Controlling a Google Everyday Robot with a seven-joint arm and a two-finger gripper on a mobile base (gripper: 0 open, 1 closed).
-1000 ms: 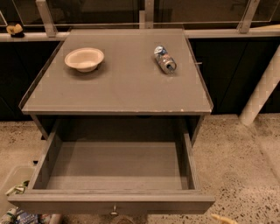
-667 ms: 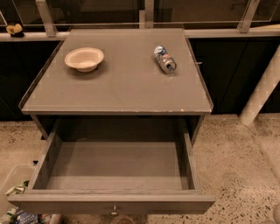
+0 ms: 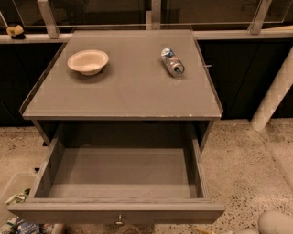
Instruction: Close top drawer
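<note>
Woodwork in flat grey: the top drawer (image 3: 121, 171) is sitting pulled far out beneath the tabletop (image 3: 123, 91).
I am seeing its shallow rectangular inside and a small round metal knob (image 3: 119, 220) on its front; a round pale bowl (image 3: 88, 61) and a cylindrical can (image 3: 172, 61) are lying well apart on the smooth tabletop. My tool (image 3: 274, 223) is showing only as a pale rounded shape bottom right and a fingertip at the bottom edge; I cannot tell its state.

Likely an office or lab building: a speckled terrazzo floor (image 3: 247, 155); dark glass panels (image 3: 100, 11) between slanted metal posts (image 3: 47, 17); a white pillar (image 3: 274, 93). The gripper is mostly out of frame; only a fingertip at the bottom edge and a pale rounded robot part (image 3: 274, 223) at the lower right show.
</note>
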